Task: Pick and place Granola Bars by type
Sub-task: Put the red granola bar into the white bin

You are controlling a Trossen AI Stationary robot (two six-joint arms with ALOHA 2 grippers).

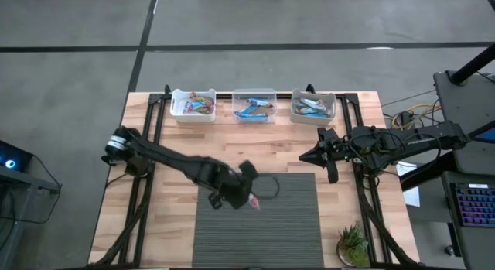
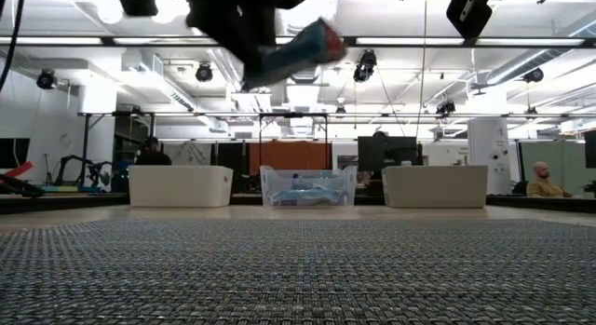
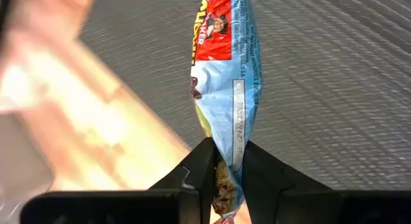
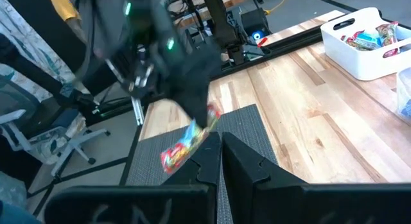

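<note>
Mat (image 2: 298, 269): dark woven, lying on the wooden table (image 1: 166, 146) directly beneath the left gripper (image 1: 246, 194). Left gripper: raised above the mat's far-left part, fingers (image 3: 200, 165) closed narrowly on one end of a bar (image 3: 223, 76), the rest of the bar projecting forward beyond the fingertips and clear of the mat. Bar: light blue foil wrapper with a red panel near its far end; in the low view it hangs high over the mat, tilted (image 2: 300, 47). Right gripper (image 1: 307, 156): off to the held bar's right, over bare wood beyond the mat's far right corner, fingers (image 4: 239, 161) pressed together with nothing between them. Bins, three in a row along the table's far edge, well apart from both grippers: left bin (image 1: 192, 104), white, with mixed red and orange bars; middle bin (image 1: 254, 104), clear, with blue bars; right bin (image 1: 313, 106), white, with light blue bars. Plant (image 1: 353, 244): small, green, at the table's near right corner, nearer the right gripper than the left.
</note>
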